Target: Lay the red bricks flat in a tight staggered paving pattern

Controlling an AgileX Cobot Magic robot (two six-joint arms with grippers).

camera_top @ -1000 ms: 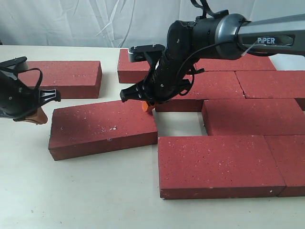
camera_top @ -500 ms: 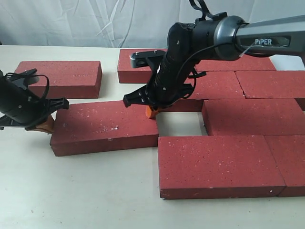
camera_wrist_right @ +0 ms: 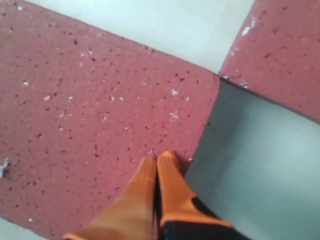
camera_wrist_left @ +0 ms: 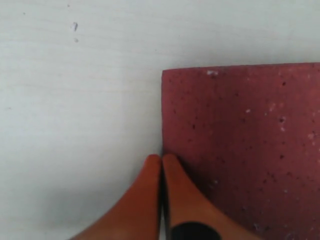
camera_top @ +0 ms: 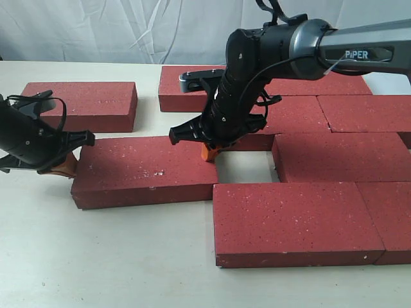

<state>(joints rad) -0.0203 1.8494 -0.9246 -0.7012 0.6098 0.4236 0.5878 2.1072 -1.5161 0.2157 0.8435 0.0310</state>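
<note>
Several dark-red bricks lie flat on the pale table. A loose brick (camera_top: 144,171) sits left of centre, with its right end close to the laid bricks (camera_top: 340,157). My left gripper (camera_top: 64,167) is shut, its orange tips pressed against that brick's left end (camera_wrist_left: 240,150). My right gripper (camera_top: 209,153) is shut too, tips resting on the brick's far right corner (camera_wrist_right: 100,110), beside a bare gap of table (camera_top: 244,167). Another loose brick (camera_top: 83,106) lies at the back left.
The laid bricks fill the right half: a big one (camera_top: 295,221) at the front, others behind it, and one (camera_top: 186,90) at the back centre. Bare table (camera_top: 96,256) spreads over the front left. White cloth hangs behind.
The loose brick has slid right and turned straighter, its right end nearing the laid bricks. My left gripper followed, pushing at its left end. The right gripper shifted slightly right with the brick's corner.
</note>
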